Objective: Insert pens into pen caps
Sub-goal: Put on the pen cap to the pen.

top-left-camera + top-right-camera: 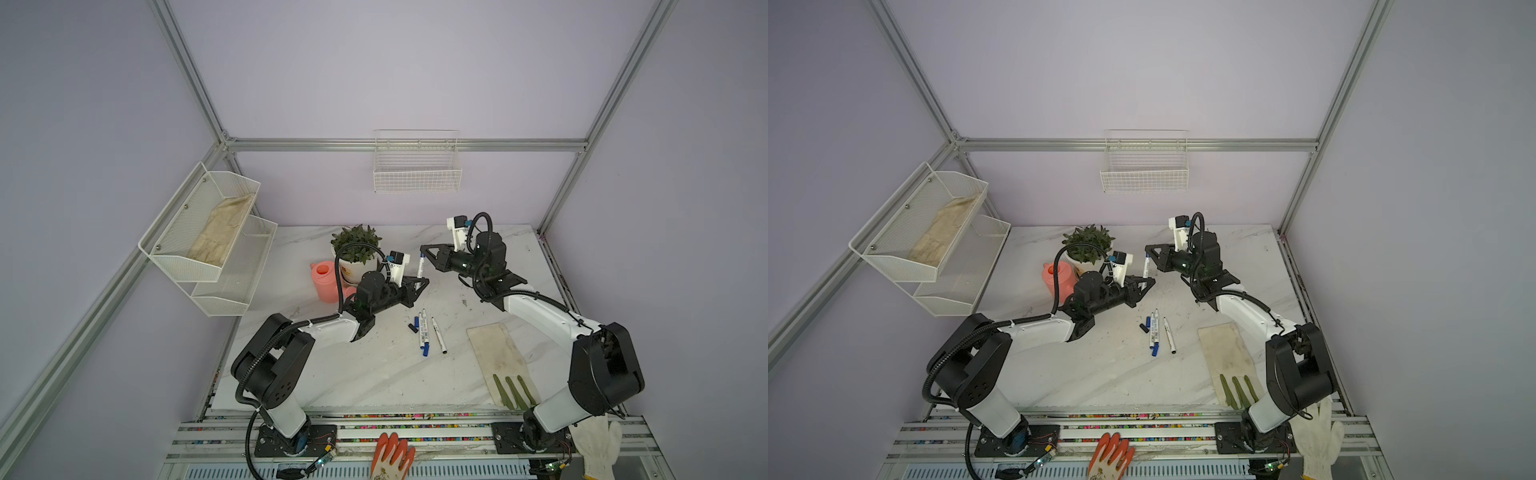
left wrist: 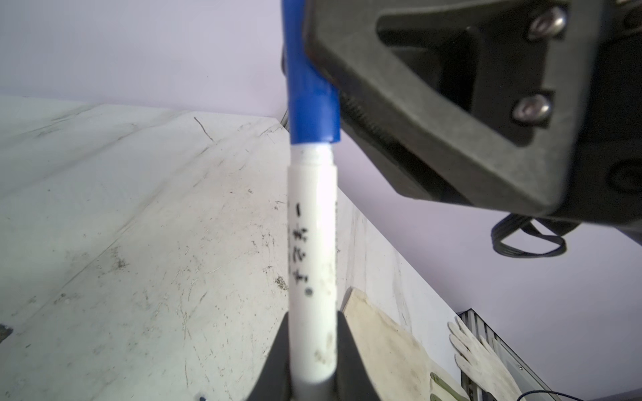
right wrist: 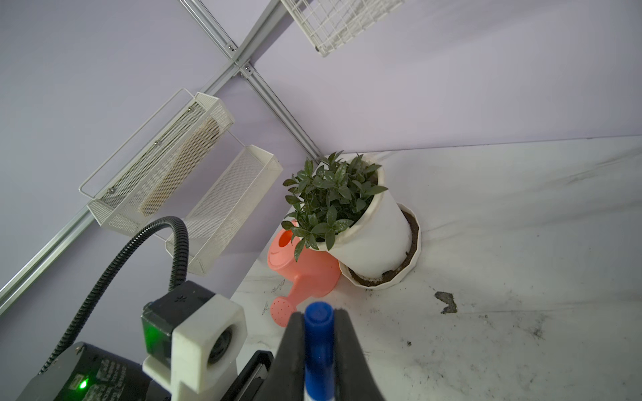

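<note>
Pens number four. The held pen (image 1: 420, 269) stands nearly upright at mid-frame in both top views, its lower barrel clamped between the left jaws. The right jaws are clamped on the blue cap (image 3: 319, 347) at its upper end. The three lying pens (image 1: 423, 332) rest on the desk (image 1: 374, 374) just below the centre of the frame, well apart from both jaws. Two are blue-ended and lie side by side, with the black-ended pen (image 1: 438, 336) just to their right. Just left of them lie a loose blue cap (image 1: 416, 322) and a black cap (image 1: 412, 328). That makes three caps countable; whether a lying pen wears another is too small to tell. Only the left wrist view shows black print on the barrel and a short, narrower white neck below the cap's rim. Only the right wrist view shows the cap's closed end between the jaws, with a potted plant (image 3: 333, 201) and a watering can (image 3: 298, 267) behind. Only the top views show the lying pens
</note>
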`<move>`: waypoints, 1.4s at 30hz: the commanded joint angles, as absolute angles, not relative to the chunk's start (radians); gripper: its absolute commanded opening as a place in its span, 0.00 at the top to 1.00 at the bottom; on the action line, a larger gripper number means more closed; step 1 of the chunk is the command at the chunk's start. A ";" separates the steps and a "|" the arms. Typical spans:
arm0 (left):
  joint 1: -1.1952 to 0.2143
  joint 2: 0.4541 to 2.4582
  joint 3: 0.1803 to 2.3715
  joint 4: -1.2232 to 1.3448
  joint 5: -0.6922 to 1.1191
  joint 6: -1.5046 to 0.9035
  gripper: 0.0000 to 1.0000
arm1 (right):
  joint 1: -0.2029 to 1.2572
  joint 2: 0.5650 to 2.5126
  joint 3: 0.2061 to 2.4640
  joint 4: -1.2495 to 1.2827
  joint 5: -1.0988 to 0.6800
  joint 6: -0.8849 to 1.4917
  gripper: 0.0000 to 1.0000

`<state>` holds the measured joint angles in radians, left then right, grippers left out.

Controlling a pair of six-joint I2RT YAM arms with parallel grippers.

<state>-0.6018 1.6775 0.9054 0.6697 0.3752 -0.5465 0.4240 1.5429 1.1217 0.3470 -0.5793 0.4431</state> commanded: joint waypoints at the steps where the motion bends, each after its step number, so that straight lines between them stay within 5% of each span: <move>1: -0.544 1.663 1.109 0.813 0.251 -0.537 1.00 | 0.445 1.510 1.101 0.171 -0.703 0.385 1.00; 9: -0.545 1.655 1.138 0.843 0.173 -0.333 1.00 | 0.449 1.494 1.104 0.067 -0.783 0.318 1.00; 19: -0.560 1.676 0.987 1.275 0.121 -0.265 1.00 | 0.477 1.487 1.118 -0.031 -0.821 0.236 1.00; 27: -0.599 1.641 0.917 1.280 0.091 -0.136 1.00 | 0.479 1.476 1.165 -0.049 -0.774 0.217 0.97; 42: -0.677 1.650 0.709 1.242 0.089 -0.126 1.00 | 0.477 1.427 1.266 -0.001 -0.628 0.224 0.51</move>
